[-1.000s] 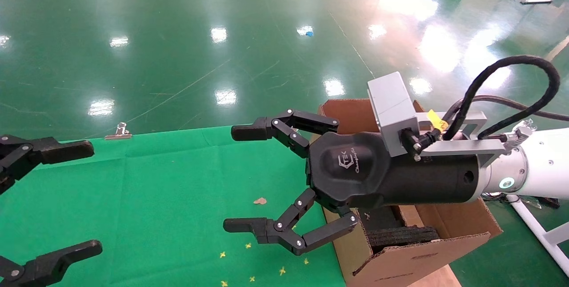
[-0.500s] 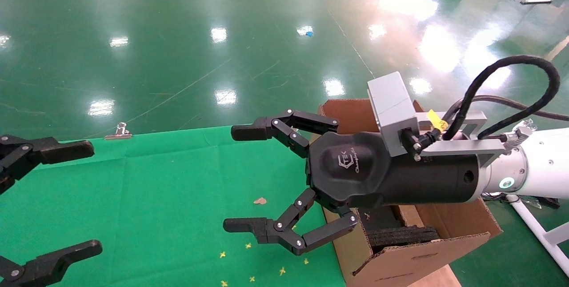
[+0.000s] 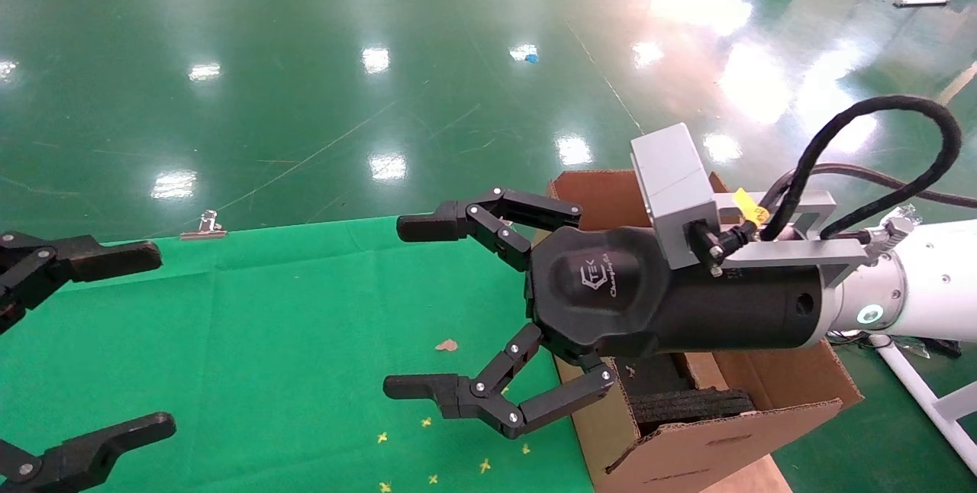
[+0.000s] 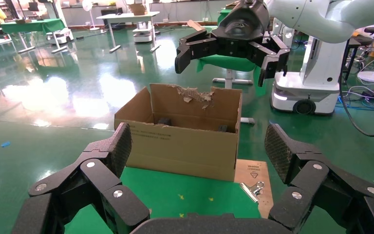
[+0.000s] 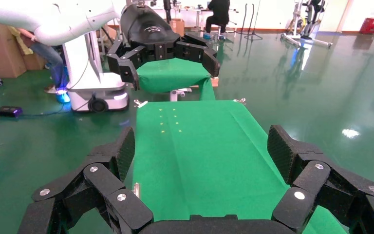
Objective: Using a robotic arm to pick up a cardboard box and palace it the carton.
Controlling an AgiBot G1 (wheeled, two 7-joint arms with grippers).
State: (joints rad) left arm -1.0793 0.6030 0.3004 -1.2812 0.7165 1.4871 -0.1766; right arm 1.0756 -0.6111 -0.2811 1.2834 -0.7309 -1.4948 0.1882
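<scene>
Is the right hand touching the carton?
Apart. The left wrist view shows the right hand open in the air above the carton, with floor visible between them.

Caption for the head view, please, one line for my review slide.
Right gripper held open above the green table beside the flapped carton; left gripper open at the table's left edge; no small cardboard box visible.

A green cloth (image 3: 267,340) covered the table; a brown scrap (image 3: 446,345) lay centrally, yellow specks (image 3: 431,451) toward six o'clock, a metal clip (image 3: 204,227) at eleven.
</scene>
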